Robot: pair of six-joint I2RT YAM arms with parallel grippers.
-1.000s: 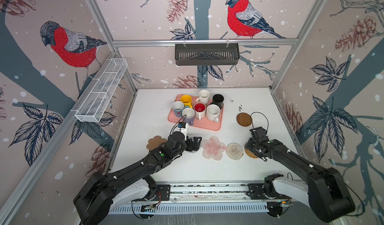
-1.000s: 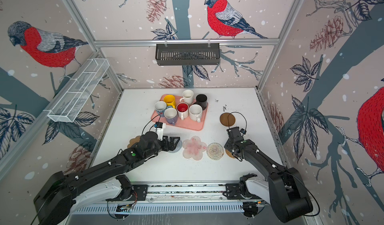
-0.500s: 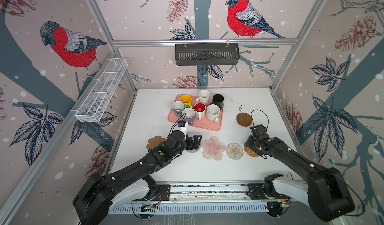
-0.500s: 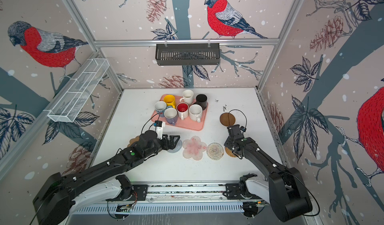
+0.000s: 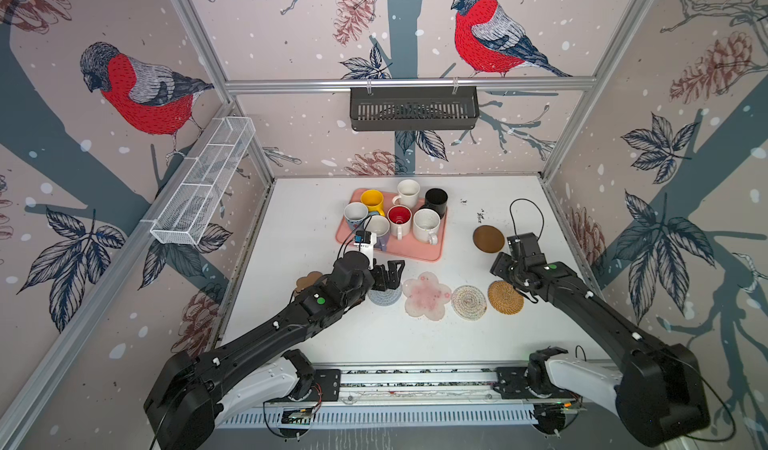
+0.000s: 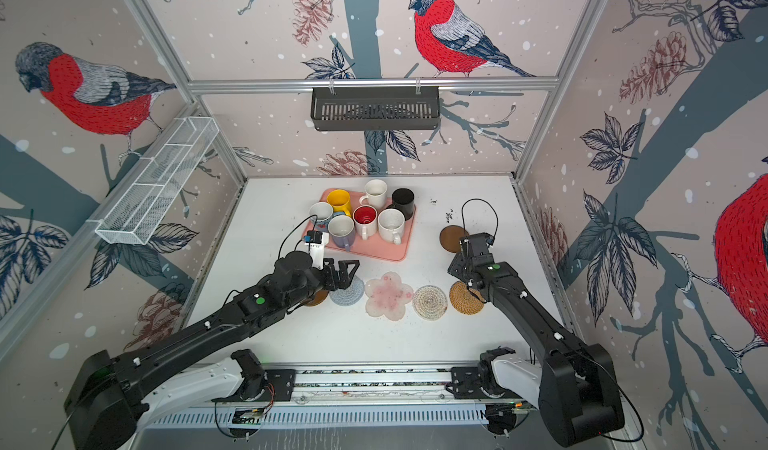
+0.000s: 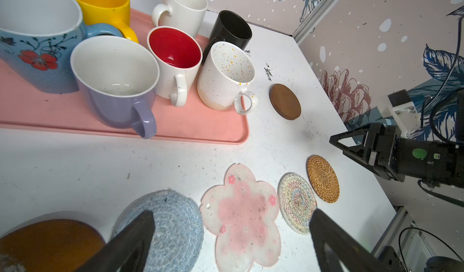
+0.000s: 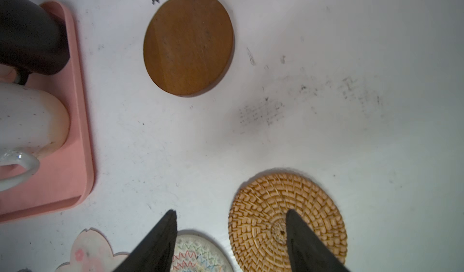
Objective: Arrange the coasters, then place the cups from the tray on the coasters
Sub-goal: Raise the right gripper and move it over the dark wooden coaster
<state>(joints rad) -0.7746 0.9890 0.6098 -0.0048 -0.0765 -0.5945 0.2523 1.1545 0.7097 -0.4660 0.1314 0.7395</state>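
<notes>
**Brown disc (image 5: 488,239) lies straight ahead of your right gripper (image 8: 230,213)**
Its fingers (image 8: 155,245) stand apart and empty over the rattan coaster (image 8: 311,208); the disc lies flat beyond them, near the tray (image 5: 415,252). Your left gripper (image 7: 231,215), spread wide and empty, is farther off.

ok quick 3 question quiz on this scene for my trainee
1. True or false: all seven cups stand on the tray.
2. The brown disc nearest the right gripper lies: A on the tray; B on the table, right of the tray; C under a cup.
3. What do the left gripper and the right gripper hold?
Key: 1 true; 2 B; 3 nothing, both are open.
</notes>
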